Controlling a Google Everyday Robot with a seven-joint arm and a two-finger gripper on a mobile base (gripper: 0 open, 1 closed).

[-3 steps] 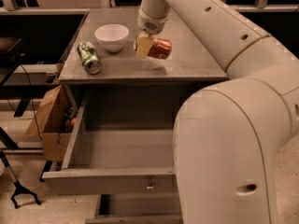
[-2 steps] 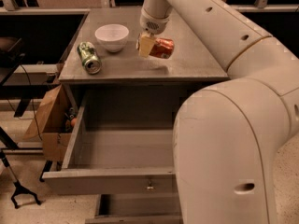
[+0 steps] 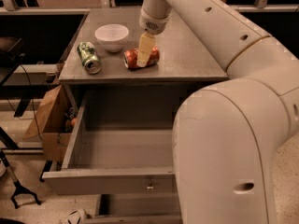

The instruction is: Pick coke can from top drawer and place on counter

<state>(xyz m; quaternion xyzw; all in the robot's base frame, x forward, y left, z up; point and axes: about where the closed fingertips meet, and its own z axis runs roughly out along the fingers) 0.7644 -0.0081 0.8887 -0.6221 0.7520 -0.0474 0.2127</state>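
I've got 1 arm in shot, reaching from the right foreground up and over the cabinet. The gripper is just above the counter, right at the coke can, and a cream part of it crosses the can's front. I cannot tell from here if it is clamped on the can or slack around it. The coke can lies on its side on the counter near the front edge, roughly mid-width, with its silver end pointing left. It is out of the drawer. The green can also lies on its side, to the left of the coke can and apart from it. The white bowl stands upright behind and between the 2 cans, touching neither. The top drawer is pulled well out below the counter, with the keyhole in its front panel. The right part of the drawer is hidden behind the arm. The lower drawer pokes out slightly beneath it. A brown cardboard box sits against the cabinet's left side.
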